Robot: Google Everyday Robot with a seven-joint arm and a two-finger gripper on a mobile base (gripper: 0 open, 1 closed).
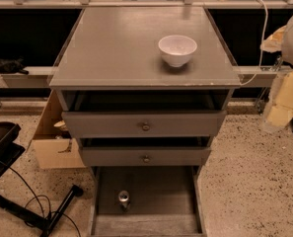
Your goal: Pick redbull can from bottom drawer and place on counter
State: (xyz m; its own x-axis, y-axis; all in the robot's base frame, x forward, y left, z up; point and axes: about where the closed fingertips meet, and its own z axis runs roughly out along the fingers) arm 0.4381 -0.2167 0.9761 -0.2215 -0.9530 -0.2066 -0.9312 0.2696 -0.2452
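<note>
Reaching the redbull can is the step in hand, and by the look of things it is not yet begun. The can stands upright on the floor of the bottom drawer, which is pulled well out. It sits at about 7 o'clock from the floor's middle, left of centre and near the front wall. The gripper is at the right edge of the frame, fully open and holding nothing. The two knobbed drawers above stand partly open, their fronts overhanging at 12 o'clock from the can. A good approach would therefore come steeply from above on the 6 o'clock side, keeping clear of those fronts. A slim can probably tips easily, so the jaws should close squarely on the body below the shiny top, not nudge it. It should then rise straight up until clear of the drawer walls. On the counter a white bowl sits at about 3 o'clock from centre. The bare stretch toward 9 o'clock looks the safer spot to set the can down.
</note>
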